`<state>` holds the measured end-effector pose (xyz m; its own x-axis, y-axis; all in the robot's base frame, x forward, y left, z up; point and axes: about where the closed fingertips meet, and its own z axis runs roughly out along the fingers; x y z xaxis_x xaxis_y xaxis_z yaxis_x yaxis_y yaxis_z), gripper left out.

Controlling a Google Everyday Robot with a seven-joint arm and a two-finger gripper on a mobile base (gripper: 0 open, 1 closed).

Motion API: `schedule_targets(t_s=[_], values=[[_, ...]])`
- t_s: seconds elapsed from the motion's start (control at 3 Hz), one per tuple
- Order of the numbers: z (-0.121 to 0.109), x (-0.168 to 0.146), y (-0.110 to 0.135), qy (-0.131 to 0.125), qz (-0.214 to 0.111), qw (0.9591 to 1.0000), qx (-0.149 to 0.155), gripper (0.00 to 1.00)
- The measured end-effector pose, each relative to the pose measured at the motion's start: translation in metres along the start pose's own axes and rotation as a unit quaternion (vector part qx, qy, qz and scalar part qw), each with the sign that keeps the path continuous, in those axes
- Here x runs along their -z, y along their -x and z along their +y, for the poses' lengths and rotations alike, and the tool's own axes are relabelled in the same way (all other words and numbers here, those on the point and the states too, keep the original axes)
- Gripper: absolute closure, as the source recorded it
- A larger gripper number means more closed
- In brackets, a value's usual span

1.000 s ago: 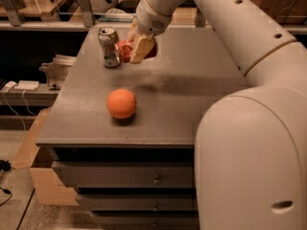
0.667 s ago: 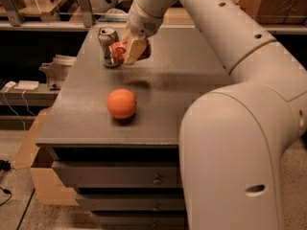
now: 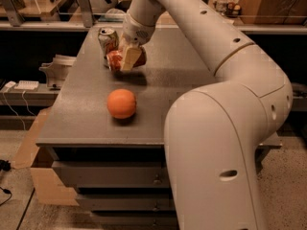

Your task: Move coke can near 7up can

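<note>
The tool (image 3: 126, 60) grips the coke can (image 3: 114, 60), holding it just beside the 7up can (image 3: 107, 37) near a far corner of the bench (image 3: 192, 80). A careless lowering could knock the 7up can off the nearby edge

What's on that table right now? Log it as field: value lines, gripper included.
gripper: over the far left part of the table, shut on coke can
7up can: upright, just behind coke can
orange: alone, nearer front edge
cans touching: cannot tell
</note>
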<state>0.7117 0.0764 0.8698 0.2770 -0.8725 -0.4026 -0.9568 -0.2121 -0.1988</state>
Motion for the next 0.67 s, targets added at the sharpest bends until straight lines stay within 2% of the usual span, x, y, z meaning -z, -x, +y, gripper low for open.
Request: schedule_targets(t_s=[0.33, 0.67], values=[[-0.0045, -0.0131, -0.0086, 0.006, 0.011, 0.9999, -0.012, 1.0], [-0.0097, -0.0185, -0.0174, 0.004, 0.016, 0.9995, -0.027, 0.83]])
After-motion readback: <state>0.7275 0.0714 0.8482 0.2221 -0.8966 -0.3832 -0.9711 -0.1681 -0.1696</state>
